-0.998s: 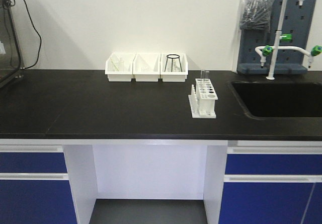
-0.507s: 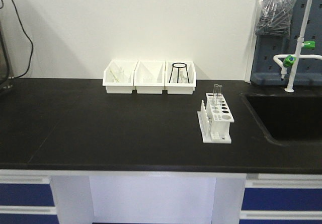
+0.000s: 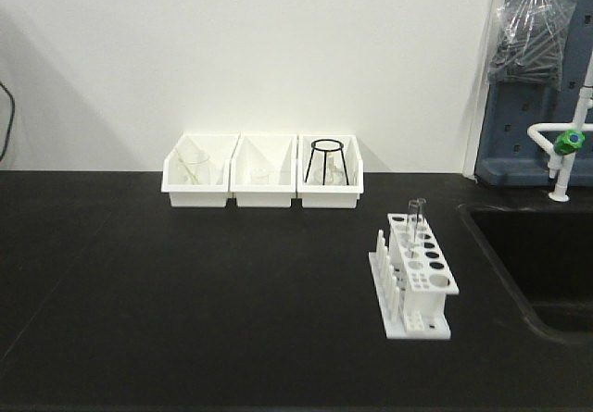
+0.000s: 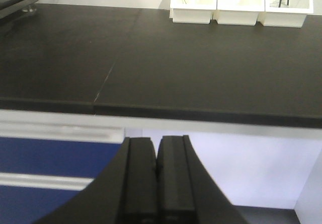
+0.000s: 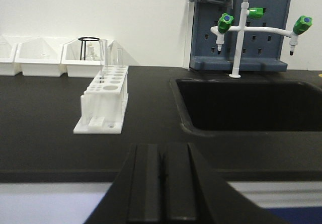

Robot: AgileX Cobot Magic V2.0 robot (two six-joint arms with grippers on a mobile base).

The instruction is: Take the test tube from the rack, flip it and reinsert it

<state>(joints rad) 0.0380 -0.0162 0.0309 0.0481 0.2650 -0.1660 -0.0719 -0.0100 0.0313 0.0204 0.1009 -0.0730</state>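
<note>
Nearest in, the left gripper has its jaws pressed together on nothing, low in front of the black counter. The right gripper is just as tightly closed and empty at the counter's near edge. Open black top lies ahead of both, with nothing standing between the right gripper and the rack. The dark sink sits to the rack's right. Further back are the green-knobbed faucet and the blue-grey pegboard. Three white bins line the far wall, with a black wire tripod in the right one. Against half a second ago, the front view has closed in: the counter's front lip and the blue drawers have dropped out of frame, while rack and bins keep their places. The test tube stands upright in a hole at the rack's far end, well apart from the right gripper, beyond it and to the left. Neither rack nor tube shows in the left wrist view.
</note>
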